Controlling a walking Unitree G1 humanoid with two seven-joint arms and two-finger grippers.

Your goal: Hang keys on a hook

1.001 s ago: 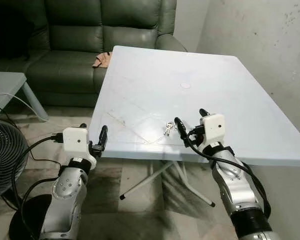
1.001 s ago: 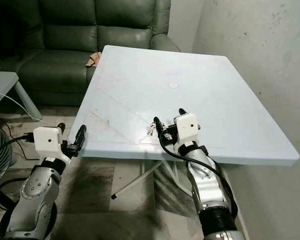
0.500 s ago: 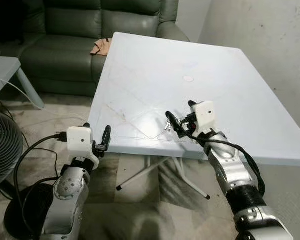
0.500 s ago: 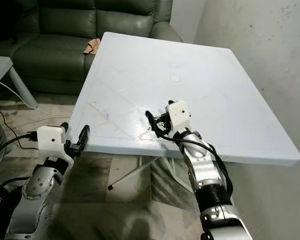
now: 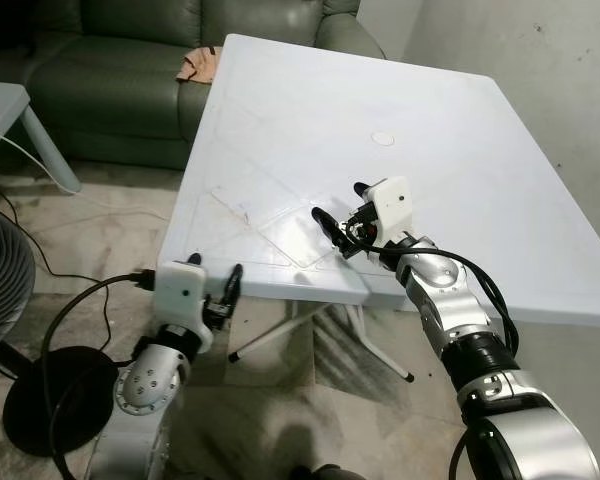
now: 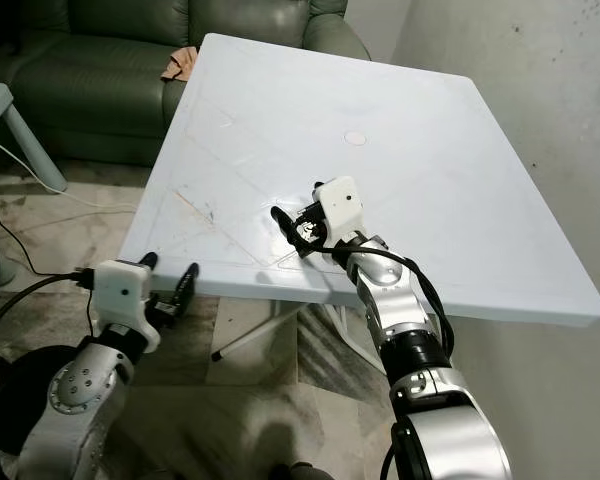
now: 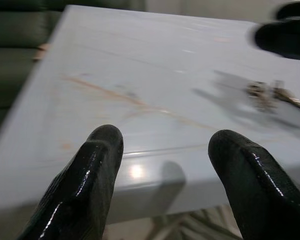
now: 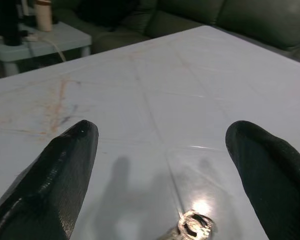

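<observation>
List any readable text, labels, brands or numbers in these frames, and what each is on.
None: no readable text, label, brand or number anywhere.
Keys on the white table: any stamping is too small and glared to read.
Containers on the side table: too blurred to read.
Left gripper and right gripper camera housings: plain white, unmarked.
</observation>
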